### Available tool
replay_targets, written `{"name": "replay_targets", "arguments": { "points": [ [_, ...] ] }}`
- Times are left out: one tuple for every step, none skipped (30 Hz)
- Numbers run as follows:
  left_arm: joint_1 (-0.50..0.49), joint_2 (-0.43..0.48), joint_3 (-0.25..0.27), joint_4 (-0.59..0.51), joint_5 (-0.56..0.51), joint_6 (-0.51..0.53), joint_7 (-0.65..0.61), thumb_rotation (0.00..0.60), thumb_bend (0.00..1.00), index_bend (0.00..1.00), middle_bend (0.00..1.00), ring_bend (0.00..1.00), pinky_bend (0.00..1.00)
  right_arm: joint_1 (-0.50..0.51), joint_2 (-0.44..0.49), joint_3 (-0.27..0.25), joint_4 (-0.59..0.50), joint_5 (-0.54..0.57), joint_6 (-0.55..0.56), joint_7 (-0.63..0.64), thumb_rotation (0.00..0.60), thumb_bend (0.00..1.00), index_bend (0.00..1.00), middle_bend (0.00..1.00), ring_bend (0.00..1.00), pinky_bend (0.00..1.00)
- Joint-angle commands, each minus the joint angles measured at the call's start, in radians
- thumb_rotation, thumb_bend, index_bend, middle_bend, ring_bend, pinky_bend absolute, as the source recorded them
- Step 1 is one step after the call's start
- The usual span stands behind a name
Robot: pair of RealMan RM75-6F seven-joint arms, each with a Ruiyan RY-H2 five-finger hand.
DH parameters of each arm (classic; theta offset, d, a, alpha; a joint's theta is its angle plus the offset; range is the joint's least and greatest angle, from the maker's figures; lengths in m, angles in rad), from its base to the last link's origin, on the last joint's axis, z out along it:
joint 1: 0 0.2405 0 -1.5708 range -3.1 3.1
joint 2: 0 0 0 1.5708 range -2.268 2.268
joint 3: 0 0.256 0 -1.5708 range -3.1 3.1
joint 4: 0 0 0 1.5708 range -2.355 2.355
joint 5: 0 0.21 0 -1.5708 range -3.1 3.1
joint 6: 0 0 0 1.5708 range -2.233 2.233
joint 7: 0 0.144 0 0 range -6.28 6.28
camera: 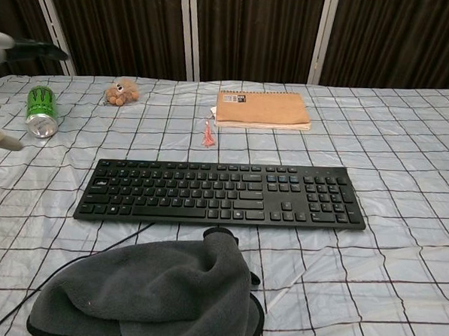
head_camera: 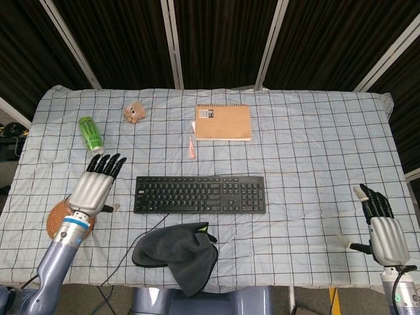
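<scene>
**Both hands empty beside the keyboard**

I see my left hand at lower left, fingers spread, holding nothing — just left of the keyboard. My right hand sits lower right, fingers apart — well clear.

Left hand was raised, flat, fingers pointing 1 o'clock, holding nothing; right hand flat, fingers apart, pointing 11 o'clock.

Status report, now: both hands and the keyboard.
Left robot hand open, raised left of keyboard, touching nothing. Right robot hand open at table edge. Grey cloth lies just in front of keyboard.
</scene>
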Motion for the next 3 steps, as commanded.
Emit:
{"name": "replay_targets", "arguments": {
  "points": [
    [0.257, 0.005, 0.171, 0.094, 0.282, 0.257, -0.104, 0.600, 0.01, 0.00, 0.00, 0.00, 0.00, 0.000, -0.002, 0.000, 0.003, -0.004, 0.003, -0.010, 0.600, 0.07, 0.00, 0.00, 0.00, 0.00],
    [0.278, 0.000, 0.178, 0.119, 0.306, 0.275, -0.114, 0.600, 0.00, 0.00, 0.00, 0.00, 0.00, 0.000, -0.003, 0.000, 0.003, -0.005, 0.004, -0.012, 0.600, 0.07, 0.00, 0.00, 0.00, 0.00],
    [0.300, -0.003, 0.182, 0.144, 0.324, 0.295, -0.125, 0.600, 0.00, 0.00, 0.00, 0.00, 0.00, 0.001, -0.004, 0.000, 0.004, -0.007, 0.004, -0.015, 0.600, 0.07, 0.00, 0.00, 0.00, 0.00]
  ]
}}
